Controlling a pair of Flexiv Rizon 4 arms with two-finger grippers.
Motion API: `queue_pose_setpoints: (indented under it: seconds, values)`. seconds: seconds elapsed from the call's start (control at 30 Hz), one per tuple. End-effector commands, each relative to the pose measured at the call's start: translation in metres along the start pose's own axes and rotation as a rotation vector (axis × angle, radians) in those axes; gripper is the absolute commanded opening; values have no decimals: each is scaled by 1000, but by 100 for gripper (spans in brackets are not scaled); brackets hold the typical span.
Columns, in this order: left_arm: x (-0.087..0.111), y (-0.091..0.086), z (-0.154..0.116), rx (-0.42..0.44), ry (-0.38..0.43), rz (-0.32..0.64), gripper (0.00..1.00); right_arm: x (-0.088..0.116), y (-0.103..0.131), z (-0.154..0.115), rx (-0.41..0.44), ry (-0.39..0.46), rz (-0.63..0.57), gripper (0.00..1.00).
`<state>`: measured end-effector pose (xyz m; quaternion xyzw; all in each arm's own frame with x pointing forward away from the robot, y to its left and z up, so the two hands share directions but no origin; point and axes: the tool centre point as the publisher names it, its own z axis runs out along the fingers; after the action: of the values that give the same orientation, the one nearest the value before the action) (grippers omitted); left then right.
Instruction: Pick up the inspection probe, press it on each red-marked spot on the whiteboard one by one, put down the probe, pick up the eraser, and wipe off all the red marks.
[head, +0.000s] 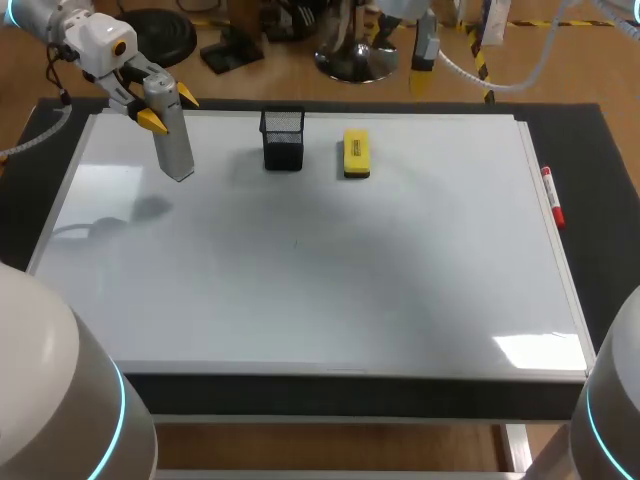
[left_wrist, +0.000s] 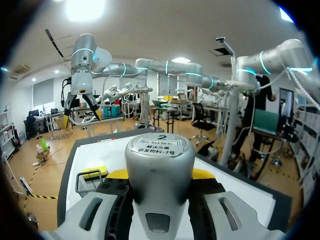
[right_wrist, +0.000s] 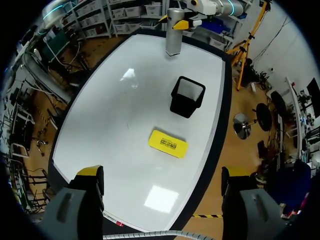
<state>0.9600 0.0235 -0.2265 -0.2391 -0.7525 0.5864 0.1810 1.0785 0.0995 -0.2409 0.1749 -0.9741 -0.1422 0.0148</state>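
Far left, your left gripper (head: 168, 108) is clamped on the probe (head: 172, 135), tip down above the whiteboard (head: 320, 290). You look to be at the pressing step, but no red marks show, so find them before lowering. Further right sit the basket (head: 283, 138) and the eraser (head: 355, 153). Your right gripper (right_wrist: 162, 175) hangs wide open and empty over the far right
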Motion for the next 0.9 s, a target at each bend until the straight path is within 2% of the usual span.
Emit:
queue_pose_setpoints:
  seconds: [0.03,0.47,0.67,0.9]
  values:
    - [-1,0,-2,1,5,0,0,-2,0,-2,4,8,0,100]
    - [-1,0,-2,1,5,0,0,-2,0,-2,4,8,0,100]
    - [-6,-6,1,-49,-137,-115,0,-2,0,-2,4,8,0,100]
    - [-4,-17,4,-76,-269,-161,0,-2,0,-2,4,8,0,100]
